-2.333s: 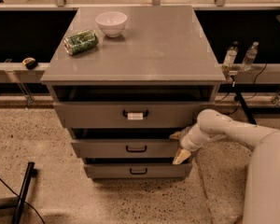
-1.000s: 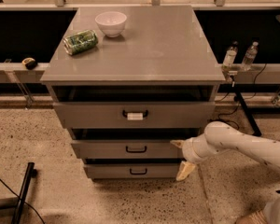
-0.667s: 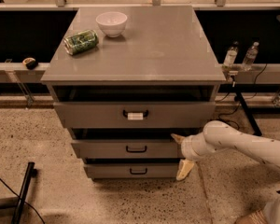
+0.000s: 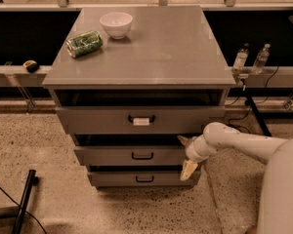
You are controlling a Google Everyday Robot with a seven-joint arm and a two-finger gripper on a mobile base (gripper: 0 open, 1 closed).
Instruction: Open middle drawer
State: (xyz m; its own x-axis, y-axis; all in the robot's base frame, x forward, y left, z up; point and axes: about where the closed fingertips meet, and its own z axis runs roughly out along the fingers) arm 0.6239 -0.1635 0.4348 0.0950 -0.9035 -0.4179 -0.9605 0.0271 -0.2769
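The middle drawer (image 4: 112,156) is a grey flat front with a small black loop handle (image 4: 142,155). It sits between the tagged top drawer (image 4: 97,119) and the bottom drawer (image 4: 117,179). It stands out a little less than the top drawer, with a dark gap above it. My gripper (image 4: 185,155) is at the drawer's right end, well right of the handle. Its fingers are spread: one fingertip (image 4: 182,139) lies above the front's top edge and the other (image 4: 188,170) below its bottom edge. The gripper is open.
On the cabinet top (image 4: 176,48) stand a white bowl (image 4: 116,24) and a green can lying on its side (image 4: 84,44). Two bottles (image 4: 251,58) stand on a ledge to the right. A black pole (image 4: 23,199) lies on the floor at the left.
The arm still reaches in from the right. The gripper stays at the middle drawer's right end, its fingers a little wider apart. The drawers have not moved.
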